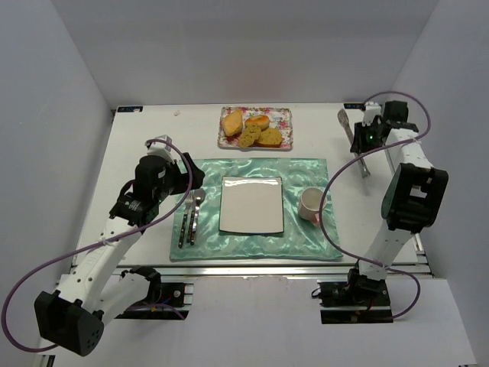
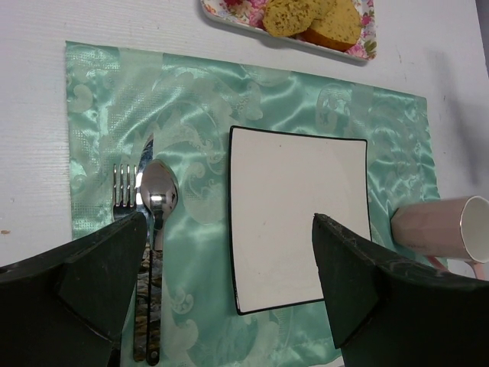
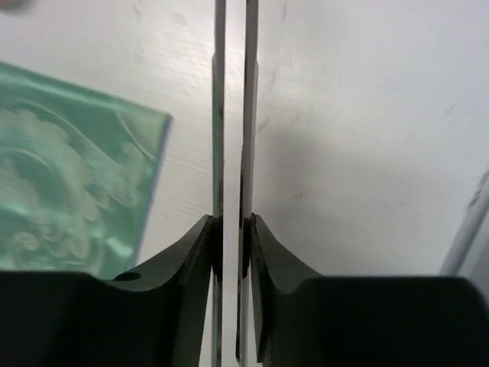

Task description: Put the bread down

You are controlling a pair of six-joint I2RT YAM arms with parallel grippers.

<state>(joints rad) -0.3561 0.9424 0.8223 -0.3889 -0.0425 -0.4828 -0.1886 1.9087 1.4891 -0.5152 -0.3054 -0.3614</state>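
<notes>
Several bread pieces lie on a floral tray at the back of the table; two of them show at the top of the left wrist view. A white square plate sits bare on the green placemat. My left gripper is open and empty, above the placemat's left part, with the plate between its fingers in the left wrist view. My right gripper is at the back right, shut on metal tongs, whose two thin arms run between its fingers.
A fork and a spoon lie side by side on the placemat left of the plate. A pink mug stands upright right of the plate. White walls enclose the table.
</notes>
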